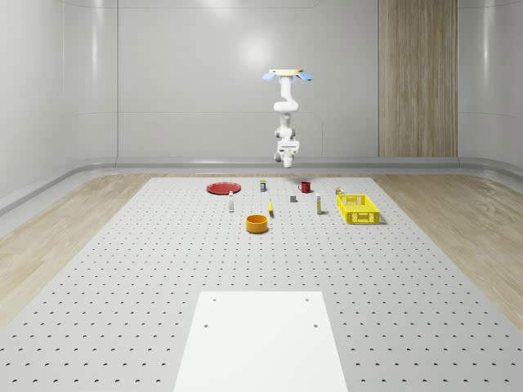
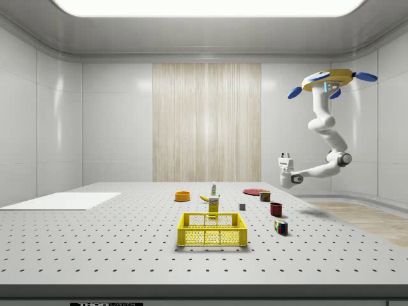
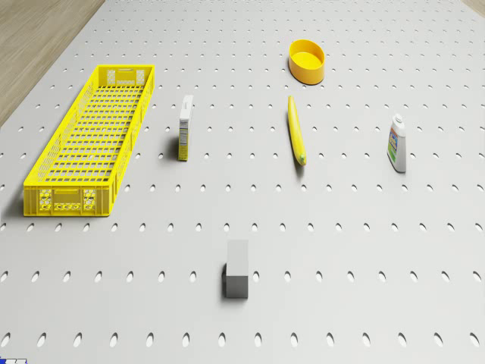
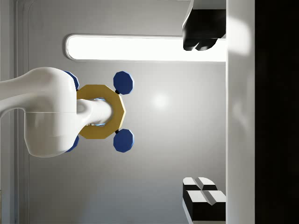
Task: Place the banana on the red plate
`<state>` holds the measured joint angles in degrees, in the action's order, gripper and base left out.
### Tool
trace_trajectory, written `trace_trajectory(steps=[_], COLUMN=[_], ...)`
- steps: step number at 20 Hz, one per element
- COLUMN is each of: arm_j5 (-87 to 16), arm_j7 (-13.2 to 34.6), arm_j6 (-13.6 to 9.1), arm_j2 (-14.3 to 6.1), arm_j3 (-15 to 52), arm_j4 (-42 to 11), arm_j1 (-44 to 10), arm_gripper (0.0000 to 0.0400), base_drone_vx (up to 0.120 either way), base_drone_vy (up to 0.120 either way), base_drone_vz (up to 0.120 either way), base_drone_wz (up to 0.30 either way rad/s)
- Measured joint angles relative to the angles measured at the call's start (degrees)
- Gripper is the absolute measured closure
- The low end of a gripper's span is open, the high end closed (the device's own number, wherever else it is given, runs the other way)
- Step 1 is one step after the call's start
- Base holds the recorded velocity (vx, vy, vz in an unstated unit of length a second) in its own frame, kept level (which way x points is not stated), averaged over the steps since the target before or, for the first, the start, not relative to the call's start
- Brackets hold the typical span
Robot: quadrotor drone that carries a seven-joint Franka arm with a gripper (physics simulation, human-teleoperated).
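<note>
The banana (image 3: 296, 130) lies flat on the perforated table, between the orange bowl (image 3: 307, 61) and a small bottle (image 3: 396, 142). The same banana (image 1: 270, 208) is in the middle of the object group, and the red plate (image 1: 222, 188) lies at the far left of the whole-scene view. The drone (image 1: 286, 75) hovers high over the table's far end. My gripper (image 2: 284, 156) hangs in the air well above the objects and is turned upward, facing the drone. In the wrist view the gripper (image 4: 203, 114) is open, its fingertips (image 4: 202, 197) wide apart and holding nothing.
A yellow basket (image 1: 358, 208) sits at the whole-scene view's right, and a red mug (image 1: 305, 186) is near the far edge. A small carton (image 3: 185, 127) and a grey block (image 3: 237, 267) stand near the banana. A white panel (image 1: 261, 339) covers the near end.
</note>
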<state>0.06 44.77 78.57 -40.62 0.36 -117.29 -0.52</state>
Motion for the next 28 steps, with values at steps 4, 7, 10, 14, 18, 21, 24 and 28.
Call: trace_trajectory(steps=[4, 7, 10, 14, 18, 21, 24, 28], arm_j5=[-0.12, -0.27, -0.54, -1.20, -2.49, -4.23, -7.11, -13.99], arm_j7=[0.01, 0.02, 0.06, 0.14, 0.31, 0.53, 0.92, 1.87], arm_j6=[0.17, 0.30, 0.43, 0.61, 0.79, 0.94, 1.11, 1.44], arm_j2=[-0.12, -0.21, -0.30, -0.42, -0.56, -0.67, -0.82, -1.17], arm_j3=[0.09, 0.21, 0.41, 0.88, 1.81, 3.05, 5.09, 9.96], arm_j4=[-0.11, -0.20, -0.29, -0.42, -0.57, -0.75, -1.06, -2.15], arm_j1=[-0.04, -0.08, -0.15, -0.30, -0.59, -0.97, -1.60, -3.12], arm_gripper=[0.0000, 0.0000, 0.0000, 0.0000, 0.0000, 0.0000, 0.0000, 0.0000], base_drone_vx=[0.120, 0.120, 0.120, 0.120, 0.120, 0.120, 0.120, 0.120], base_drone_vy=[-0.120, -0.120, -0.120, -0.120, -0.120, -0.120, -0.120, -0.120], base_drone_vz=[0.000, 0.000, 0.000, 0.000, 0.000, 0.000, 0.000, 0.000], base_drone_wz=[0.000, 0.000, 0.000, 0.000, 0.000, 0.000, 0.000, 0.000])
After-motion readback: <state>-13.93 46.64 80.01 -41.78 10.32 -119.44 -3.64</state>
